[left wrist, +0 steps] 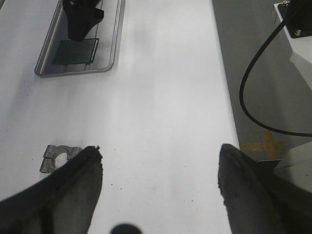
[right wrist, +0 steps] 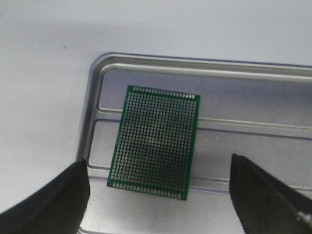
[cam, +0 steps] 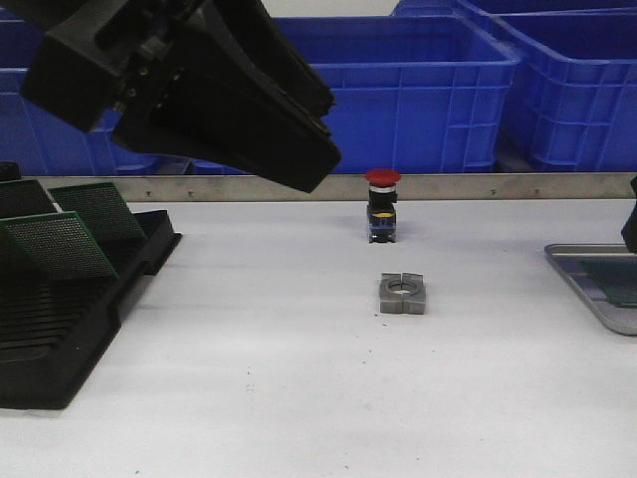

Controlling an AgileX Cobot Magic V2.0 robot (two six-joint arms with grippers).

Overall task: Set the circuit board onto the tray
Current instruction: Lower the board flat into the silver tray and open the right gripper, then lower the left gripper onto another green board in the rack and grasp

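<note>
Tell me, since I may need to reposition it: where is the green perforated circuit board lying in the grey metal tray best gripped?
Probably from above, across the two long edges of the green perforated circuit board. It lies flat on the floor of the grey metal tray, clear of the rim, so the fingers have room on both sides.

White tabletop (cam: 299,378), blue plastic bins (cam: 418,90) behind its metal-edged far side.

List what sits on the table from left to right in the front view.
Black slotted rack holding green circuit boards → grey metal clamp block → grey tray at the right edge. The red-capped push button stands behind the clamp block, overlapping it in the order.
</note>
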